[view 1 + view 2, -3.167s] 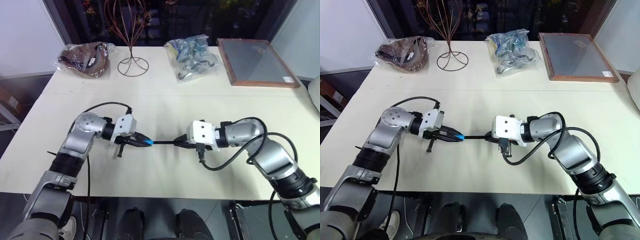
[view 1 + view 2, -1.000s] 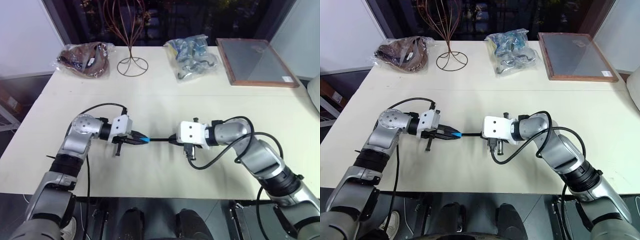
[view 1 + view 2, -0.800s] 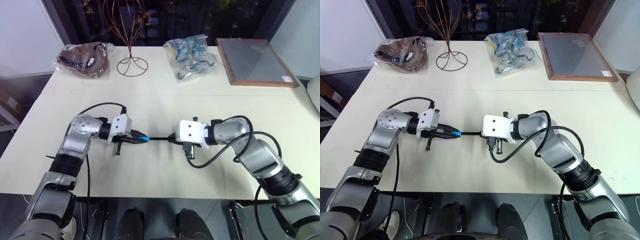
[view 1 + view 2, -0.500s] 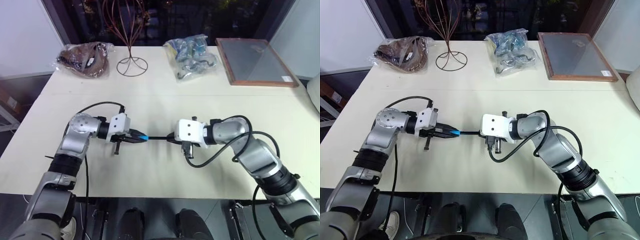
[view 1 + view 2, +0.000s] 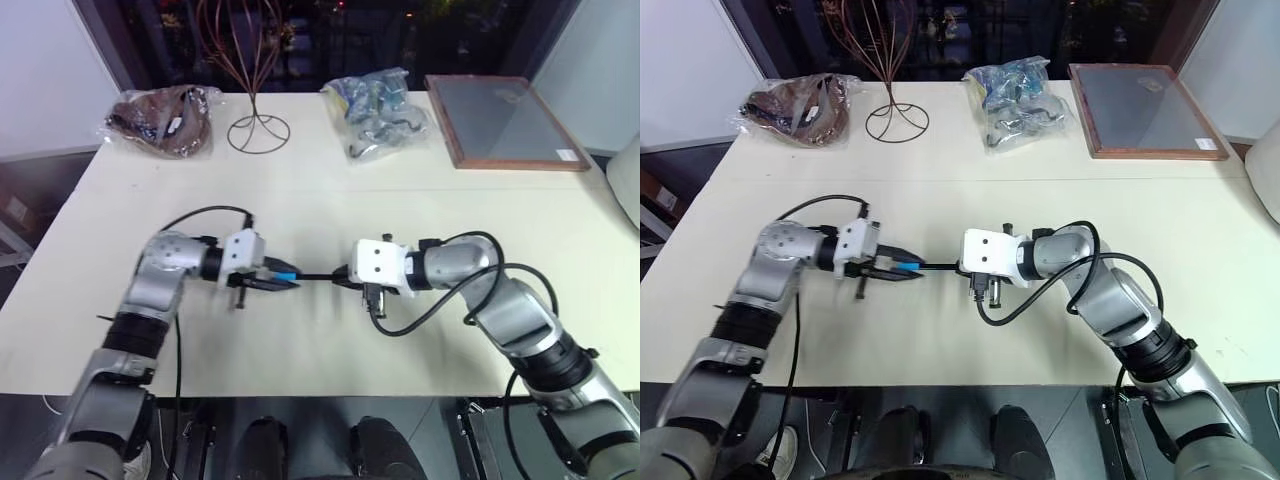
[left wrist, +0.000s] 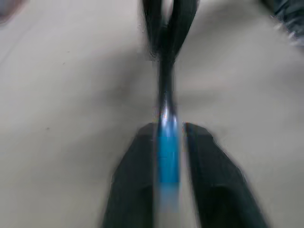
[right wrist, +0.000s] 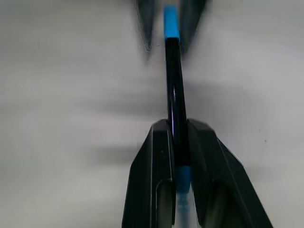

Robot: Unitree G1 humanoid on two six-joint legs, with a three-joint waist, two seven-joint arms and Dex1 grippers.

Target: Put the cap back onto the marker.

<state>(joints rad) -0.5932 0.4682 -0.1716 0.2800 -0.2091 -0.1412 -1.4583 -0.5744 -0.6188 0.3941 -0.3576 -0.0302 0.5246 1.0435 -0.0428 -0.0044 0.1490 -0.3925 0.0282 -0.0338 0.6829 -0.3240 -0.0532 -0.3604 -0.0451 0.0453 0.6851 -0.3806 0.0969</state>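
I log the following from my station, all placed against the marker (image 5: 318, 277), which I hold level just above the middle of the desk (image 5: 330, 200). Item one, the marker: a thin black stick, its rear part clamped in my right end effector (image 5: 345, 278), whose two black fingers are fully closed on the barrel, as the right wrist view confirms. Item two, the cap (image 5: 286, 275): bright light-blue, sitting on the marker's far end and in line with it, so I judge it seated, though I cannot tell how firmly it is pressed home. Item three, my left end effector (image 5: 280, 280): it straddles the cap, and in the left wrist view its fingers (image 6: 133, 171) stand a little apart with a thin gap on each side of the blue, so it is partly open and I judge it no longer grips anything. Background stock, all well beyond the marker at the desk's far edge: a wire stand (image 5: 251, 128), a brown bundle in plastic (image 5: 157, 118), a bag of bluish items (image 5: 380, 98), a framed panel (image 5: 500, 122). Status: capping looks essentially done; remaining, by my estimate, are clearing the left end effector away from the cap and setting the capped marker down.
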